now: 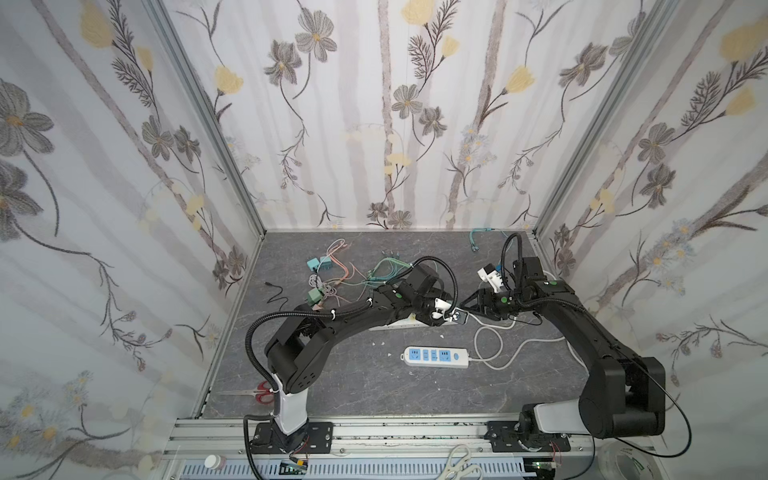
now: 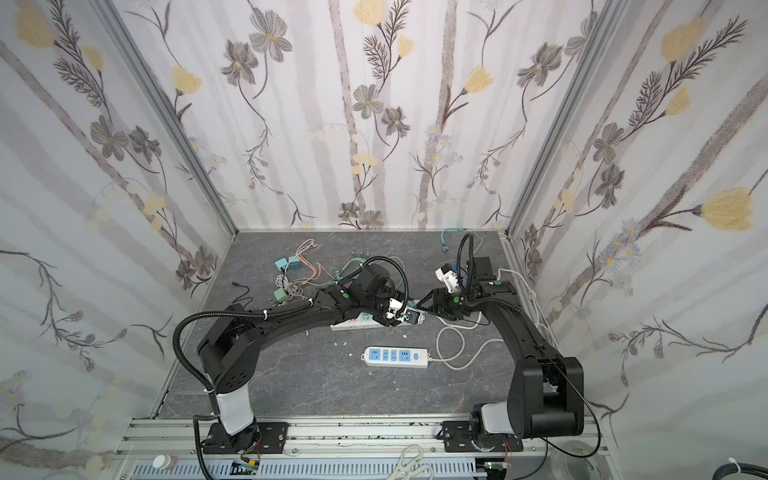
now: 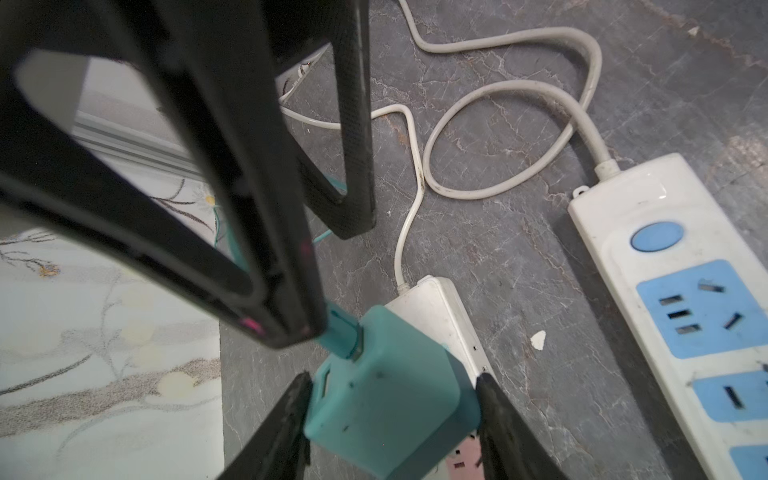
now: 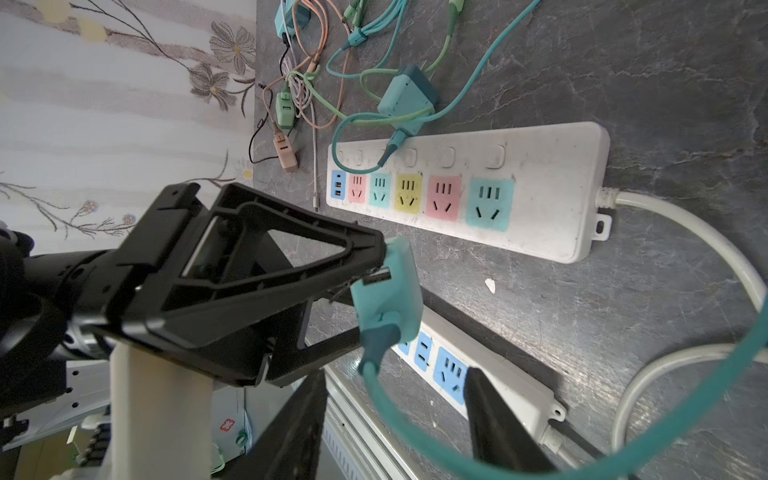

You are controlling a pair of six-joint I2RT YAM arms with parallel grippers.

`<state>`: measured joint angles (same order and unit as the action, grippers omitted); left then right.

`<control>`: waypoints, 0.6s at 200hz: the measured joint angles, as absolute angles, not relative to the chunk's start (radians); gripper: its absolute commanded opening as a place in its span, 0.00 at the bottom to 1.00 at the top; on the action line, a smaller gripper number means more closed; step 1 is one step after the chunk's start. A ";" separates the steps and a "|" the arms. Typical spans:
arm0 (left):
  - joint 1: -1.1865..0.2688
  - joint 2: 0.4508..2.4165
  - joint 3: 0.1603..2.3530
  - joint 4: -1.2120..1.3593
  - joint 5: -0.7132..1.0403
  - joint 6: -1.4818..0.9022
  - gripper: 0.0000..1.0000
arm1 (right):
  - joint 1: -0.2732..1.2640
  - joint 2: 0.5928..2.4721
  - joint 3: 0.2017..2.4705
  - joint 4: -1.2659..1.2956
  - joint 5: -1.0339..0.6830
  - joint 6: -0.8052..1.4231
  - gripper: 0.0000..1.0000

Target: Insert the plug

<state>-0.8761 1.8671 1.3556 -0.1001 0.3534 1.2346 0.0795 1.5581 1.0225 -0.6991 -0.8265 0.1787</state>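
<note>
Grey marbled tabletop (image 1: 353, 395), flowered walls (image 1: 374, 124) on three sides, and two arms meeting nose to nose at mid-table. Left gripper (image 3: 392, 378) is clenched on a teal charger (image 3: 374, 415), one finger on each flank, holding it just above the end of the long power strip (image 4: 540, 174). The USB plug (image 4: 380, 336), darker teal, sits in one of the charger's two ports, with a sliver of metal showing at the joint; the second port is empty. Right gripper (image 4: 395, 374) is released, jaws spread, the plug's teal cable (image 4: 374, 386) running between its fingers, and in the left wrist view one fingertip is right up against the plug. Two power strips on the table: the long one with five coloured sockets and a blue USB block, and a short power strip (image 1: 436, 356) with blue faces at 6 o'clock from the grippers, each trailing one white cord. Out at 10 o'clock, a cable tangle (image 1: 365, 276) with two teal chargers (image 1: 319, 262) side by side and one green charger (image 1: 314, 296). Two pairs of scissors: red-handled scissors (image 1: 262, 392) at 8 o'clock, white-handled scissors (image 1: 457, 461) down on the front rail.
</note>
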 measured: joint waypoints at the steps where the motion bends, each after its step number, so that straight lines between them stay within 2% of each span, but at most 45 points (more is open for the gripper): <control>1: -0.876 1.867 1.356 -0.101 0.353 1.235 0.00 | 0.080 1.559 1.023 -0.699 -0.826 0.179 0.53; 76: -0.885 1.867 1.348 -0.099 0.356 1.245 0.00 | 0.169 1.681 1.116 -0.719 -0.767 0.136 0.39; 102: -0.884 1.867 1.344 -0.101 0.349 1.243 0.00 | 0.191 1.707 1.138 -0.730 -0.750 0.113 0.25; 120: -0.884 1.867 1.340 -0.104 0.347 1.243 0.00 | 0.201 1.707 1.141 -0.735 -0.735 0.101 0.24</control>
<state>-0.8837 1.8671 1.3396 -0.1036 0.3473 1.2434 0.2012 1.7073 1.1408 -0.7353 -0.7353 0.1013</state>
